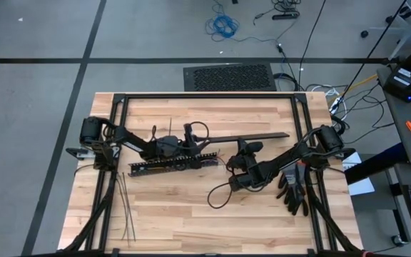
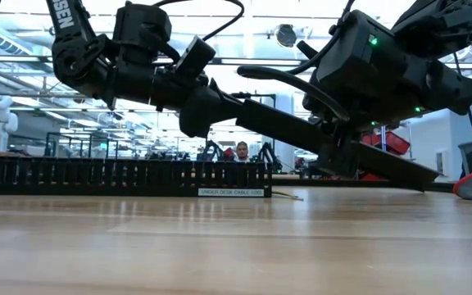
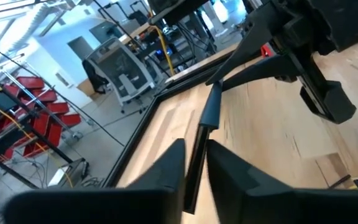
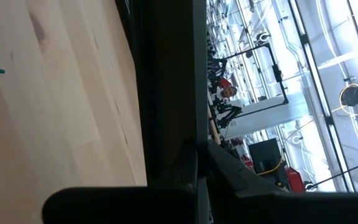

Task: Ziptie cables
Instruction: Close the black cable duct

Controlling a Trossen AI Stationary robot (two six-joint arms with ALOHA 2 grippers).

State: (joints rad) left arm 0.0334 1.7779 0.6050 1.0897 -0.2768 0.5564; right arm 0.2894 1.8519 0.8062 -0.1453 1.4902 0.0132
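Note:
A long flat black cover strip (image 1: 252, 136) is held above the table by both grippers. My left gripper (image 3: 196, 149) is shut on the strip's left end, and my right gripper (image 4: 197, 152) is shut on it farther right. In the low view the strip (image 2: 383, 168) slants down to the right. The black slotted duct (image 1: 170, 163) lies on its long side on the table, just near of the left gripper (image 1: 190, 141). Several thin dark zipties (image 1: 127, 207) lie flat at the near left. Some cables are in view. My left gripper pinches the strip's left end (image 3: 199, 134) between its two fingers. It comes in level from the table's left, with the fingers along the strip. That end is lifted clear of the table. My right gripper holds the strip's near edge (image 4: 194, 134) between its shut fingers. It comes in level from the table's near side, with the fingers across the strip. The strip is off the table here and slopes down toward its right end (image 2: 428, 184).
A pair of black gloves (image 1: 295, 187) lies at the table's right, beside the right arm. A black cable loop (image 1: 220, 194) from the right arm hangs over the middle. A dark frame rail (image 1: 205, 96) runs along the far edge. Bare wood lies at the near middle.

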